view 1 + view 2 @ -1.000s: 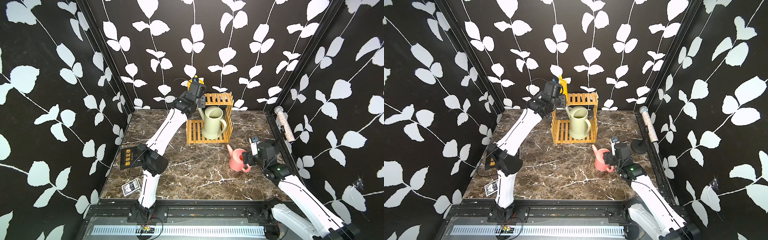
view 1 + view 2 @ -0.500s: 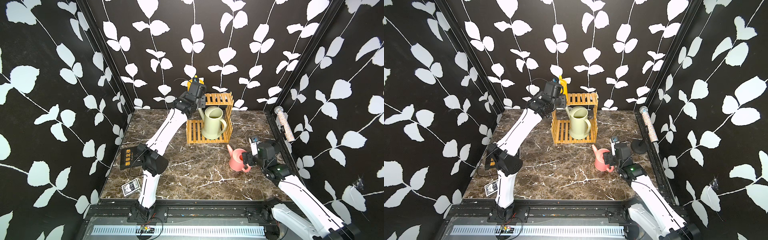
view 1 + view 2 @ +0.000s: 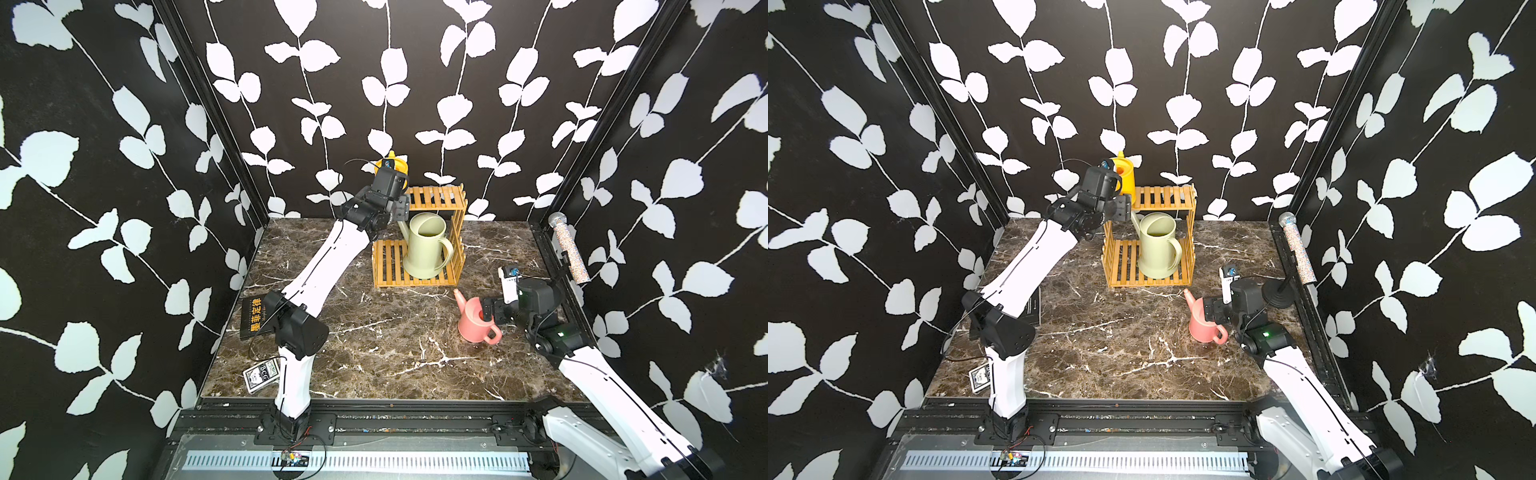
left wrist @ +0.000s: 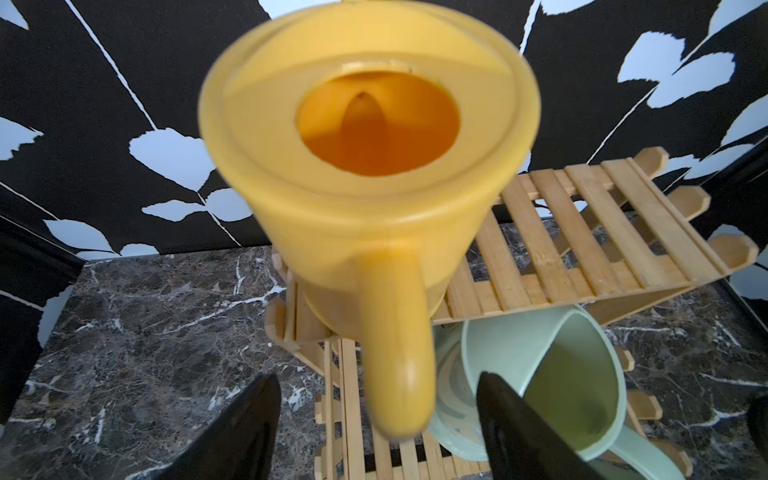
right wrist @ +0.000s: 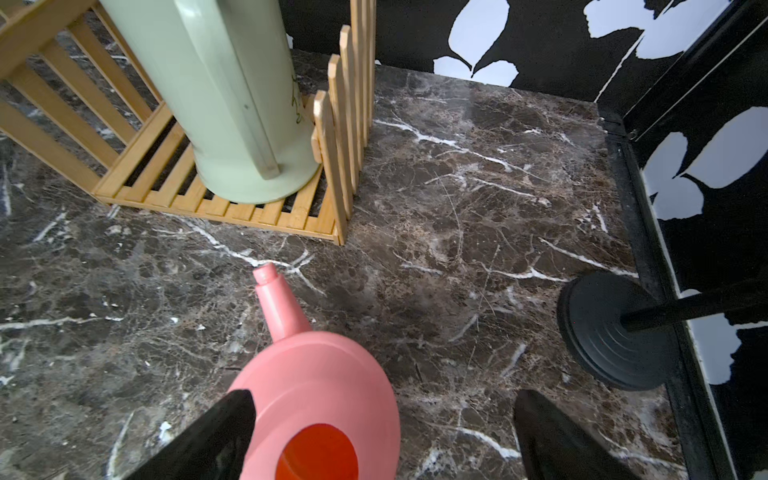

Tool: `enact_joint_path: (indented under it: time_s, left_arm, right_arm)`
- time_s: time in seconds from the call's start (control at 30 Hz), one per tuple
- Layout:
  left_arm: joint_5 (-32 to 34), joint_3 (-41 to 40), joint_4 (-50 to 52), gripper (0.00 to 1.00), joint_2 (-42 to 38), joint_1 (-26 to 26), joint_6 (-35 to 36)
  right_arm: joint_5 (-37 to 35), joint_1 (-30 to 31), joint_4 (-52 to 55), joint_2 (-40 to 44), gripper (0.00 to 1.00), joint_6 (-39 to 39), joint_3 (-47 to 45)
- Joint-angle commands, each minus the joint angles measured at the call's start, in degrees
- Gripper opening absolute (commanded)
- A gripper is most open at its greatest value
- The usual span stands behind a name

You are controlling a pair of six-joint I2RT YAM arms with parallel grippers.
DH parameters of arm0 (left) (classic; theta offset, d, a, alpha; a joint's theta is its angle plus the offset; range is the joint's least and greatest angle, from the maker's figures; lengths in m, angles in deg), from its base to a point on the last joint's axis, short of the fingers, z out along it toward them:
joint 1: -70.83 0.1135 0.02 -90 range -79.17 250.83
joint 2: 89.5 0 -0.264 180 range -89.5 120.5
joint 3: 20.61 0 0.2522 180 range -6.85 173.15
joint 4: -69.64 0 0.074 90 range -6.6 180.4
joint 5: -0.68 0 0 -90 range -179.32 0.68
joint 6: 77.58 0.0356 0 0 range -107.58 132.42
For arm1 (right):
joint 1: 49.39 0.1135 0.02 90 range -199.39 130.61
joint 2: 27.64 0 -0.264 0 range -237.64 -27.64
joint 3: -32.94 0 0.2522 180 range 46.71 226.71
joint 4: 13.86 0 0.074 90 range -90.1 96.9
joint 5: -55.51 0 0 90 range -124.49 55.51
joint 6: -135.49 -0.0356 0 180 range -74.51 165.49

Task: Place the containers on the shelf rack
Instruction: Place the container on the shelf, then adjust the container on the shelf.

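The yellow can [image 3: 392, 163] [image 3: 1126, 174] stands at the left end of the shelf rack's [image 3: 436, 197] [image 3: 1163, 195] top tier. My left gripper [image 4: 376, 378] is open, and the blurred yellow can's [image 4: 370, 166] handle lies between its fingers with a gap on each side. On the rack's [image 4: 582, 232] bottom tier stands the green can [image 3: 426, 245] [image 3: 1156, 245] [image 4: 561, 374]. A pink can [image 3: 473, 322] [image 3: 1202, 324] [image 5: 316, 395] sits on the marble in front of the rack. Above it my right gripper [image 5: 384, 395] is open, one finger beside the can's wall.
A black book [image 3: 253, 318] and a card box [image 3: 259, 374] lie at the left edge behind my left arm. A microphone [image 3: 569, 249] on a round black stand [image 5: 611, 328] [image 3: 1279, 293] stands at the right wall, close to my right arm.
My left gripper has opened off the yellow can's handle. The right arm has risen a little; the pink and green cans have not moved.
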Motion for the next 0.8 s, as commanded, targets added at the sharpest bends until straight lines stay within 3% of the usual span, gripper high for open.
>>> enact_joint_path:
  time_s: [0.0, 0.13, 0.3, 0.57, 0.77]
  left_arm:
    - [1.7, -2.5, -1.0, 0.83, -6.2, 0.4, 2.2]
    - [1.7, -7.4, -1.3, 0.93, -10.6, 1.0, 4.4]
    - [-4.2, -16.9, -1.9, 0.98, -18.4, 4.4, 7.9]
    - [-13.1, -30.7, -3.7, 0.98, -29.3, 10.0, 15.9]
    - [-19.4, -40.8, -4.3, 0.99, -35.7, 16.8, 18.0]
  right_arm:
    - [3.7, 0.1, -2.8, -1.7, 0.99, -3.4, 3.2]
    - [6.2, 0.7, -3.6, -5.4, 0.99, -4.6, 6.7]
    - [9.4, 1.4, -4.0, -11.1, 0.99, -5.3, 12.0]
    - [14.4, 1.8, -4.5, -19.9, 0.99, -5.9, 19.3]
    - [17.8, 2.2, -5.8, -26.4, 0.99, -6.7, 24.4]
